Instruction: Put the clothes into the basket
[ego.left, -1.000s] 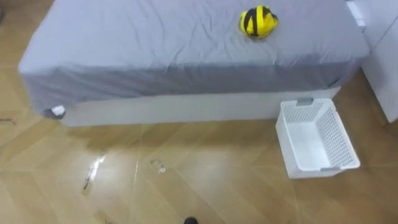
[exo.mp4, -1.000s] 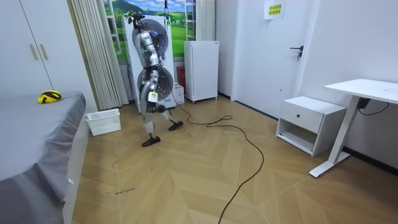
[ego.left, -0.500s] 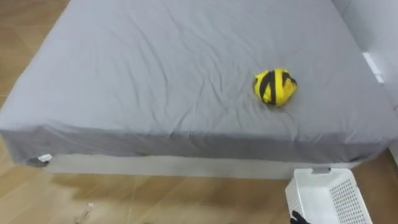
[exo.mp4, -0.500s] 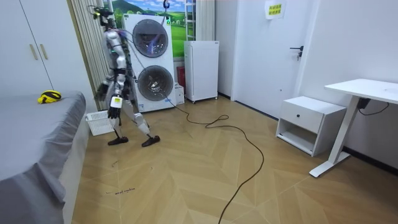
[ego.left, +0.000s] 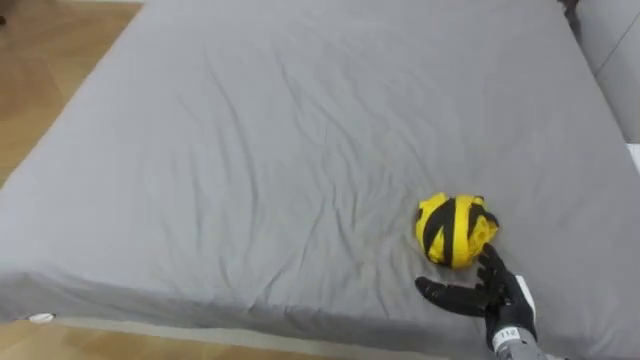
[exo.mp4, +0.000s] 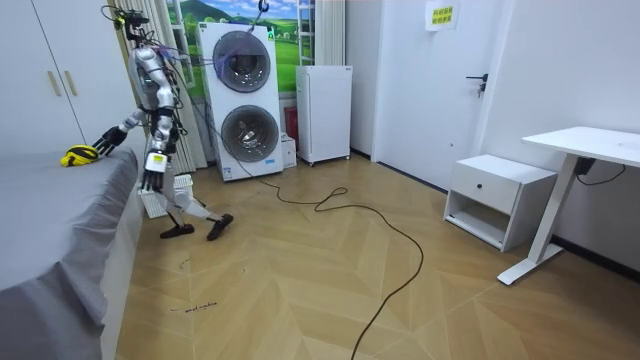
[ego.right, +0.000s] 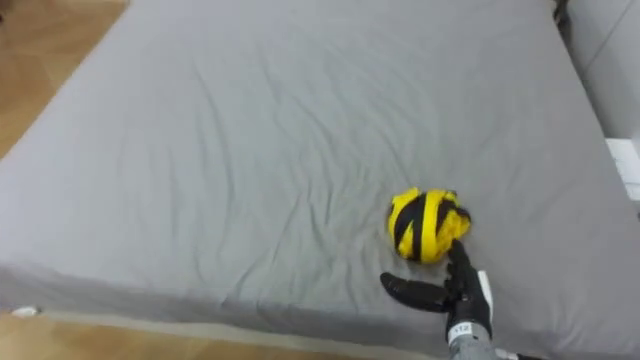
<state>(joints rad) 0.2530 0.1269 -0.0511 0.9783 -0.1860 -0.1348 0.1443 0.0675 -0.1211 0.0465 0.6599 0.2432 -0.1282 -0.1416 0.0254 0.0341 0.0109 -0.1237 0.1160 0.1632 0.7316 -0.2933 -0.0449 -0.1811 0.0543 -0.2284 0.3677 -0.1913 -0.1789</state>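
Reaches over the bed with the right hand, fingers spread and holding nothing, just beside the balled yellow-and-black clothes, apparently readying a grasp.

The bundle of clothes lay on the bed, in its near right part, and the right hand was just before it, slightly to its right.

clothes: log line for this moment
stage: reach | clothes: on bed | right hand: open, beside clothes | left hand: at side
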